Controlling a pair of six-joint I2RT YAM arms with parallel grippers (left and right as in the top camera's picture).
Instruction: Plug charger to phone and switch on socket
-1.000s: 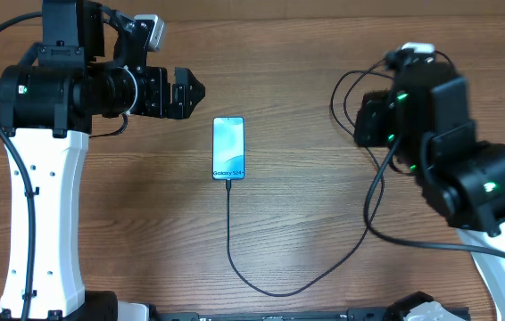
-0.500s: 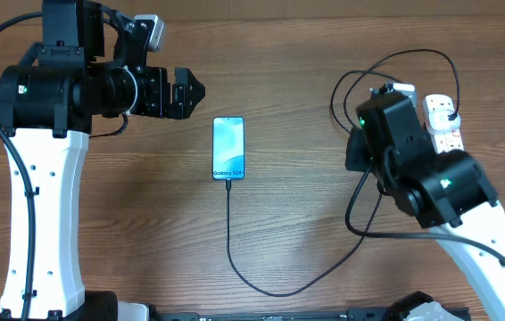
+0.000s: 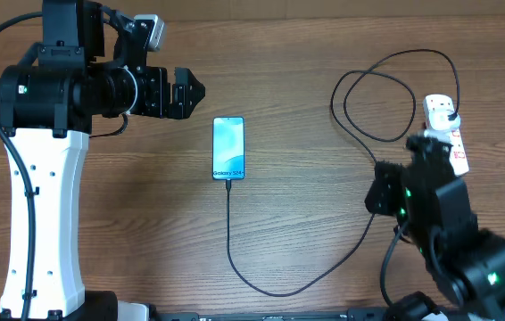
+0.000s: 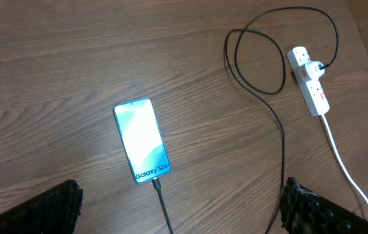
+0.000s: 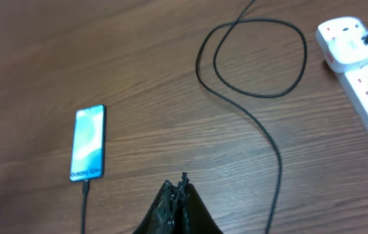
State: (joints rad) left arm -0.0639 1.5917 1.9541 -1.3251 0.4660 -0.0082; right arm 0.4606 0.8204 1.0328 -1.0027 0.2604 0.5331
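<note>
The phone [image 3: 228, 148] lies flat mid-table with its screen lit, also seen in the left wrist view [image 4: 142, 140] and the right wrist view [image 5: 88, 142]. The charger's thin black cable [image 3: 229, 234] has its plug tip in the phone's near end. It loops right across the table [image 4: 281, 130] [image 5: 279, 162] up to a white plug block on the socket [image 3: 450, 135]. The white socket strip [image 4: 311, 83] [image 5: 365, 78] lies at the far right. My left gripper [image 3: 197, 91] [image 4: 179, 211] hangs open, high and left of the phone. My right gripper [image 3: 380, 191] [image 5: 178, 194] is shut on nothing, left of and nearer than the socket.
The socket's thick white cord [image 4: 345, 170] runs from the strip toward the table's front right. The left arm's white column [image 3: 45, 223] stands at the left side. Bare wooden tabletop [image 3: 306, 152] lies between the phone and the cable loop.
My right arm has drawn back from over the socket toward the front edge, uncovering the strip and the cable loop. The left arm, the phone and the cable have stayed put.
</note>
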